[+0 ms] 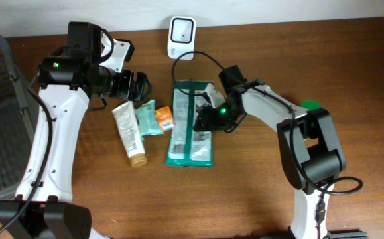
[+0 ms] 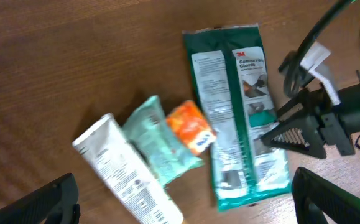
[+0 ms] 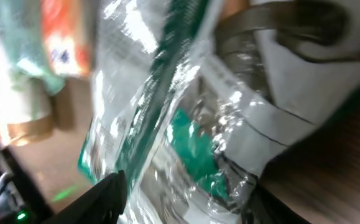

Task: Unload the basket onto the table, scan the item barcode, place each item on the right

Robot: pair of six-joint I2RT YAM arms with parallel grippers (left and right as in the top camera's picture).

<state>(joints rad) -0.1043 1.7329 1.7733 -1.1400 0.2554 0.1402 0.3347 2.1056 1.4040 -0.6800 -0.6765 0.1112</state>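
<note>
Straddles the right edge of the green pack [image 1: 188, 136], flat on the desk [image 1: 245, 196] at centre frame, with the right hand [image 1: 202, 119]; cannot tell if clenched; hangs the left hand [image 1: 138, 85] released at upper left; risks pinching only slick film, so slipping or creasing on the lift.

Blurred close-up: glossy green-white package [image 3: 186, 124] between gripper [image 3: 186, 202] fingers, possibly pinched; orange packet [image 3: 64, 37] upper left.

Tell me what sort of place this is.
Likely a mock shop checkout on a lab bench: a white barcode scanner stands at the back of the wooden table, with retail goods like a green packet and a tube nearby.
</note>
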